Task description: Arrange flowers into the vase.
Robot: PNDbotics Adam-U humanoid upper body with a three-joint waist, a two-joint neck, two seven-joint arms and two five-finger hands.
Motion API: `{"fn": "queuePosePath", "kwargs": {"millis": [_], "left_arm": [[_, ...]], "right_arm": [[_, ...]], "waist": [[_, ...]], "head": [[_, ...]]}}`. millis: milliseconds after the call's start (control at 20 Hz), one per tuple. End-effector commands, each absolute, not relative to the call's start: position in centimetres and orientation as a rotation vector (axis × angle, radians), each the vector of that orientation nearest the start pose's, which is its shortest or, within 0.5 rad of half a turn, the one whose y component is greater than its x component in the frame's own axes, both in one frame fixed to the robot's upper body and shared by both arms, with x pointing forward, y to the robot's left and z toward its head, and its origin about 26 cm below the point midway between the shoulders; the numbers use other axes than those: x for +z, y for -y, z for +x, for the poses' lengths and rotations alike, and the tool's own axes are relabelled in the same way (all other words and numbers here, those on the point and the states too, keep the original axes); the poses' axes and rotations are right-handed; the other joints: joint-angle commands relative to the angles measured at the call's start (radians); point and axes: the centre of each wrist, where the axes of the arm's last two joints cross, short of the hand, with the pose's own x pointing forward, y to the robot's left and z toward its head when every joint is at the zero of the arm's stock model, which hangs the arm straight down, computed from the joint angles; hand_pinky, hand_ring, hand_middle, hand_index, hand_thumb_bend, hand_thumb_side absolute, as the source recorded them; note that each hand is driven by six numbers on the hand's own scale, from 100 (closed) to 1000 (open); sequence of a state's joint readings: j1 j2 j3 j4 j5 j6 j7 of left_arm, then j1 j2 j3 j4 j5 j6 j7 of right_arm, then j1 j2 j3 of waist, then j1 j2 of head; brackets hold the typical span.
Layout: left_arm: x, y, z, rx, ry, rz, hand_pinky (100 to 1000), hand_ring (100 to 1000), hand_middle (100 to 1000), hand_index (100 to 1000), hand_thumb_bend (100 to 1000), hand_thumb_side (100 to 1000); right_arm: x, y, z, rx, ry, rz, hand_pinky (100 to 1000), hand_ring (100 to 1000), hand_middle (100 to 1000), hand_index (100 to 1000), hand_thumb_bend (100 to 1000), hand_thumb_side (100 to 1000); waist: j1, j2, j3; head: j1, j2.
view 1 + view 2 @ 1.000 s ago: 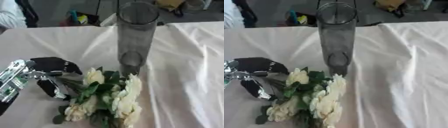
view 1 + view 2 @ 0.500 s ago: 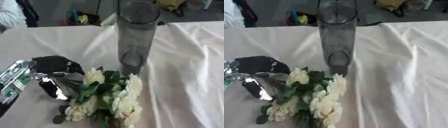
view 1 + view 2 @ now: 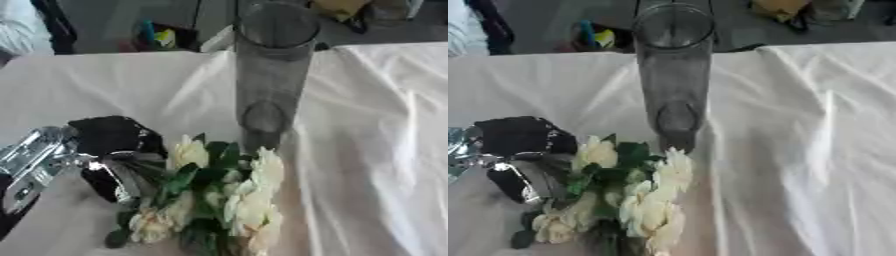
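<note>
A tall clear glass vase [image 3: 271, 75] stands upright on the white tablecloth [image 3: 376, 150], nothing inside it. In front of its base lies a bunch of cream-white flowers [image 3: 223, 195] with dark green leaves. My left hand [image 3: 109, 150] comes in from the left edge, black with a silver wrist, and sits right against the bunch's left side. Its fingers curl down beside the leaves, and whether they hold a stem is hidden. My right hand shows in neither view.
The tablecloth is creased, with folds running down the right side [image 3: 824, 130]. Beyond the table's far edge are dark floor and coloured clutter [image 3: 162, 37]. A person's white sleeve [image 3: 22, 30] shows at the top left corner.
My left hand has edged slightly right toward the flowers. The vase and the bunch have stayed put.
</note>
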State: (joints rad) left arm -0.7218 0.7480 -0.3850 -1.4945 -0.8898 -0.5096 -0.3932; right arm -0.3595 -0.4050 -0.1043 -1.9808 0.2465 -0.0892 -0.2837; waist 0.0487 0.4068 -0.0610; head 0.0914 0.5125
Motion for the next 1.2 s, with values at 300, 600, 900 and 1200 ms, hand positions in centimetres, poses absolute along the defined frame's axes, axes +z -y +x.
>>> {"fn": "queuePosePath", "kwargs": {"millis": [300, 600, 900, 1200], "left_arm": [[23.62, -27.86, 39.53, 2.620, -1.839, -1.159, 452, 522, 635, 818, 498, 694], [23.52, -27.70, 39.62, 2.610, -1.887, -1.150, 381, 486, 597, 782, 396, 698], [23.32, -27.63, 39.78, 2.617, -1.915, -1.147, 312, 445, 553, 730, 321, 693], [23.31, -27.57, 39.83, 2.587, -1.954, -1.174, 268, 415, 517, 677, 214, 678]], "right_arm": [[23.65, 29.29, 30.06, 0.191, 2.488, -0.720, 663, 560, 556, 768, 100, 1000], [23.60, 29.30, 30.06, 0.191, 2.484, -0.719, 664, 560, 555, 769, 100, 1000], [23.56, 29.33, 30.05, 0.190, 2.482, -0.719, 664, 560, 555, 769, 100, 1000], [23.52, 29.34, 30.04, 0.190, 2.480, -0.718, 665, 560, 554, 769, 100, 1000]], "waist": [[0.012, -0.003, -0.004], [0.012, -0.001, -0.005], [0.010, -0.001, -0.006], [0.009, 0.000, -0.006]], "head": [[0.004, -0.012], [0.006, -0.012], [0.006, -0.015], [0.009, -0.016]]}}
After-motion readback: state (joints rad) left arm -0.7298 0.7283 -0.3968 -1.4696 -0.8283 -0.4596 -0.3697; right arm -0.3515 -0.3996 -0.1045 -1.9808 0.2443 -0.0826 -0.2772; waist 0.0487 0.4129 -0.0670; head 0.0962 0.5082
